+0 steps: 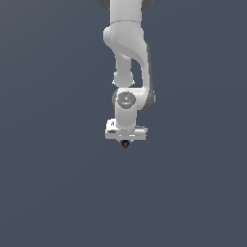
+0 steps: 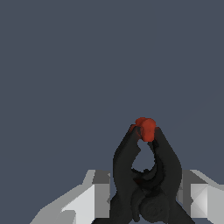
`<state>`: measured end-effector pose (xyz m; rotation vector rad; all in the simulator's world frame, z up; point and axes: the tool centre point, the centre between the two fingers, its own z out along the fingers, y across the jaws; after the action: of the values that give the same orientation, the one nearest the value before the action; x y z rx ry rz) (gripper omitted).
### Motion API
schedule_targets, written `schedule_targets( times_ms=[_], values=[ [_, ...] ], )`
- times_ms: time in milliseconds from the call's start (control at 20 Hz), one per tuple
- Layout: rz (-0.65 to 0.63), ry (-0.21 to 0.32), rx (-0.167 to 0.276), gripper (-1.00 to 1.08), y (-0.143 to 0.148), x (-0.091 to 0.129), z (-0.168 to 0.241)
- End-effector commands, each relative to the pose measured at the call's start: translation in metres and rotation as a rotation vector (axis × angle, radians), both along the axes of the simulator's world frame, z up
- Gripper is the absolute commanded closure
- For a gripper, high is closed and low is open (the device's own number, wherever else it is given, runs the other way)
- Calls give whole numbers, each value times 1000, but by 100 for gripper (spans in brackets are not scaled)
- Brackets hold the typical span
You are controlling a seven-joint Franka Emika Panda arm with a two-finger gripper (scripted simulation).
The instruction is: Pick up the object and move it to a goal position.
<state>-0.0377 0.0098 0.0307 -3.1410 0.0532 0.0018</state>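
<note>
The white, smooth-shelled robot arm point(image 1: 126, 58) looks like moulded plastic with a soft satin sheen, its joint cap greyer and faintly metallic. The white blocky gripper point(image 1: 125, 140) has the same plain, matt-to-satin finish; in the wrist view its faceted fingers point(image 2: 87, 203) read pale grey and unpolished. Between them sits the small black clamp-shaped object with a red tip point(image 2: 146, 175): its black body is matt, slightly lumpy plastic, its red tip smoother, with a rubbery look. The dark blue-grey background surface point(image 1: 48, 193) is flat, matt and textureless.

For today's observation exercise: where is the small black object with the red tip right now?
In the exterior view, the object hangs near the centre, directly under the white pincer. The wrist view shows it clamped between the pincer's fingers.
</note>
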Motion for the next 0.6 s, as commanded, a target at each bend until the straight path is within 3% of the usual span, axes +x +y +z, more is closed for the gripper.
schedule_targets(
  times_ms=[0,550],
  values=[
    [-1,-1,0,108,-13,4,12],
    [-2,-1,0,108,-99,31,95]
  ],
)
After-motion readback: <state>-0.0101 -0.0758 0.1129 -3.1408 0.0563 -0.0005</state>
